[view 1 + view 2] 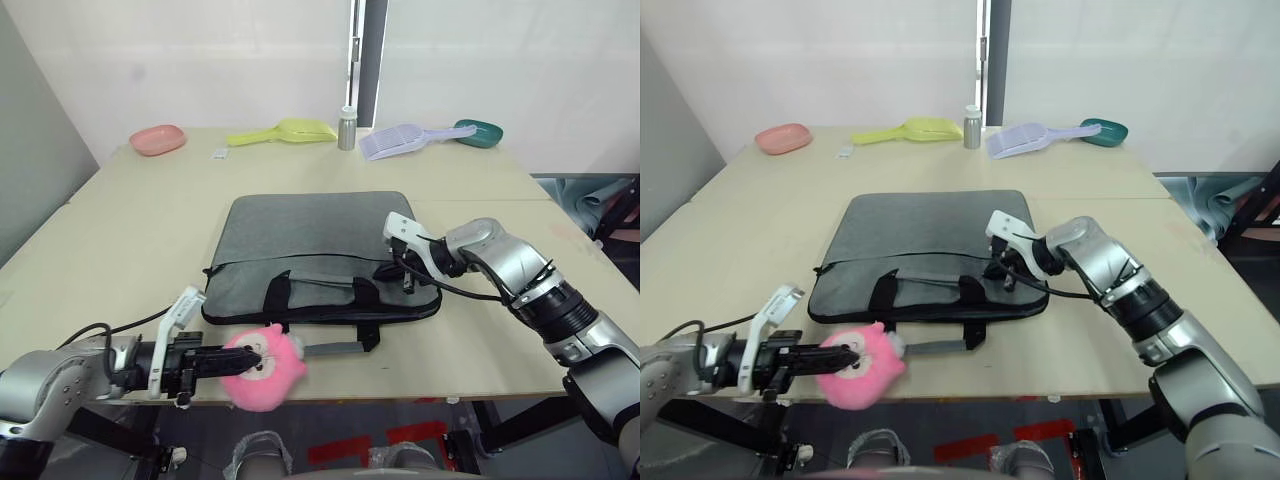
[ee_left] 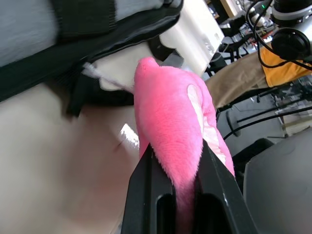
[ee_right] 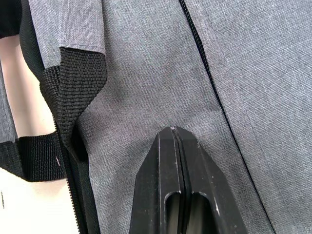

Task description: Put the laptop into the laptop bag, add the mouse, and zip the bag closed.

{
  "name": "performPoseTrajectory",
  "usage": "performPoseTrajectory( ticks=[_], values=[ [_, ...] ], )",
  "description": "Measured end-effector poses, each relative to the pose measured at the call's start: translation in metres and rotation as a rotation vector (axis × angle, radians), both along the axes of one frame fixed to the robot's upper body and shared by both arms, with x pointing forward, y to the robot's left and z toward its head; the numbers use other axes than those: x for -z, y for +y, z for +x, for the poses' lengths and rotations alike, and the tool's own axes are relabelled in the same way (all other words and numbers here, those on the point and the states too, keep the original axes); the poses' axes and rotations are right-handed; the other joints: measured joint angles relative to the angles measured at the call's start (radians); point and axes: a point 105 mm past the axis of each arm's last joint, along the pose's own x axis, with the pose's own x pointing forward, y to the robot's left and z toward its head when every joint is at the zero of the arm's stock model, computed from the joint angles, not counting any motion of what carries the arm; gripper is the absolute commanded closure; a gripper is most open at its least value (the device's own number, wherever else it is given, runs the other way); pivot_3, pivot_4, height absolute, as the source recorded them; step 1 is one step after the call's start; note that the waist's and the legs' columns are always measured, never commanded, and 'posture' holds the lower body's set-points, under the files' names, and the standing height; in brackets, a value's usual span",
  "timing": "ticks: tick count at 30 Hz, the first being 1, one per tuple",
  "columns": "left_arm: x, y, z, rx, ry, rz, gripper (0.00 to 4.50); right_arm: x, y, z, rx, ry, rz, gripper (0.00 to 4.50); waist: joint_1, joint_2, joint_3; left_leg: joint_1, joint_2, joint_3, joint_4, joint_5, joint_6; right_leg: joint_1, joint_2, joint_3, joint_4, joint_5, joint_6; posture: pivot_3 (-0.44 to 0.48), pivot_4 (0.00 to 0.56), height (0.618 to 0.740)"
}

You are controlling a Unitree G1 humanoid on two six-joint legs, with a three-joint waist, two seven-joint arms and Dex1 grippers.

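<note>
Two grippers | left gripper clamps pink plush toy | right gripper pressed closed on grey laptop bag

We find no readable text, label, brand, number or sign. The grey bag, the pink plush toy and the small bottle at twelve o'clock carry nothing we can read.

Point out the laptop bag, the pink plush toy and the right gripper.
laptop bag (image 1: pixel 310 235), left eye view, grey top panel.
pink plush toy (image 1: pixel 270 375), left eye view, fluffy body.
right gripper (image 3: pixel 178 146), right wrist view, closed fingertips.
</note>
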Motion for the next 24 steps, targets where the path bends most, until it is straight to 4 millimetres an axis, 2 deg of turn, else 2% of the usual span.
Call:
performPoseTrajectory(
  ticks=[3,7,11,18,24],
  values=[
    [-0.001,-0.007,0.007,-0.005,-0.018,0.009,4.46,0.0,0.0,-0.001,0.003,0.004,0.003,4.5,0.0,0.0,0.0,0.0,0.0,0.0,0.0,0.0,0.0,0.0,0.0,0.0,0.0,0.0,0.0,0.0,0.15,0.74],
    [0.012,-0.018,0.01,-0.004,-0.005,0.059,4.46,0.0,0.0,-0.004,0.003,0.004,0.005,4.5,0.0,0.0,0.0,-0.001,0.0,0.0,0.0,0.0,0.0,0.0,0.0,0.0,-0.002,0.0,0.0,0.0,0.15,0.74],
    [0.016,-0.027,0.015,0.014,-0.034,0.114,4.46,0.0,-0.002,-0.005,0.018,0.015,0.004,4.5,0.003,0.0,0.0,-0.001,0.0,0.0,0.0,0.0,0.0,0.0,0.0,0.0,-0.002,0.0,0.0,0.0,0.15,0.74],
    [0.006,-0.051,0.026,0.033,-0.118,0.096,4.46,0.0,0.0,-0.009,0.013,0.027,0.002,4.5,0.001,0.001,-0.001,-0.001,0.0,0.0,0.0,0.0,0.0,0.0,0.0,0.0,-0.002,0.0,0.0,0.0,0.15,0.74],
    [-0.003,-0.062,0.025,0.054,-0.153,0.086,4.46,0.001,0.001,-0.01,0.015,0.036,0.006,4.5,0.001,0.001,-0.001,-0.002,0.0,0.0,0.0,0.0,0.0,0.0,0.0,0.0,-0.003,0.0,0.0,0.0,0.15,0.74]
  ],
)
